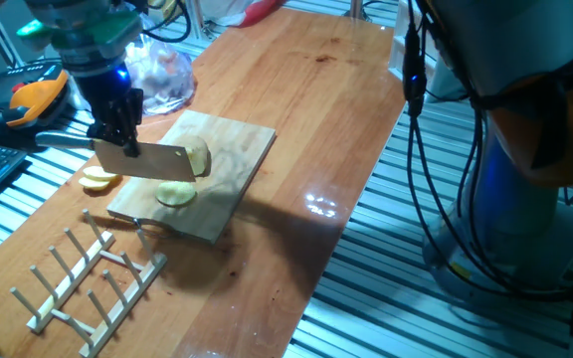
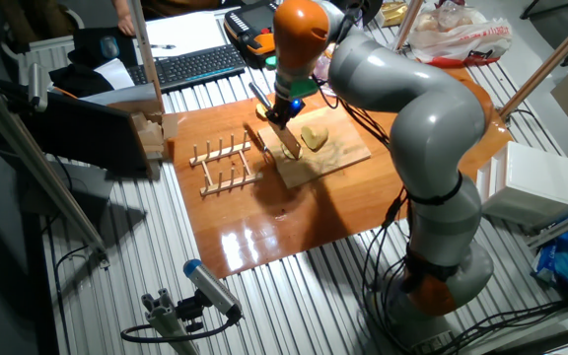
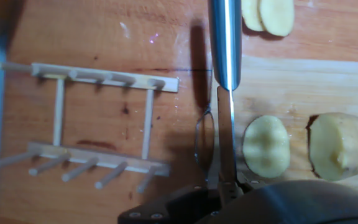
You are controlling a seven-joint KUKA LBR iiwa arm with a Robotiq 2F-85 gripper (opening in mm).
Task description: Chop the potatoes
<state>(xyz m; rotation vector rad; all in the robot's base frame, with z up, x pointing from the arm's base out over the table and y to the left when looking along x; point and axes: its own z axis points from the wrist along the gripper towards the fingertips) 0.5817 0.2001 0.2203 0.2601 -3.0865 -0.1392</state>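
Two slices (image 1: 98, 178) lie off the cutting board (image 1: 235, 159) on the wooden table (image 1: 306, 119), just past the board's edge on the side toward the keyboard (image 2: 193, 65), and in the hand view they show overlapping at the top of the frame. One more slice (image 1: 176, 194) lies flat on the board, close to its near corner, and the potato chunk (image 1: 198, 158) sits on the board beside it with its flat cut face turned toward that slice; chunk and slice are apart, with bare board between them. The gripper (image 1: 117, 130) is clamped on the thin top of a cleaver's broad blade, which hangs edge-down over the board. From the hand view the blade runs as a thin line just beside the lone slice, on the side away from the chunk, so the slice lies between blade and chunk; whether the edge touches the board I cannot tell. A wooden dish rack (image 1: 90, 283) stands on the table near the board's near end, close to the blade on its free side. Beyond the board's far and right edges the tabletop is bare wood up to its edge, where the ribbed metal bench (image 1: 446, 318) begins. A plastic bag (image 1: 159, 72) lies near the board's far corner.
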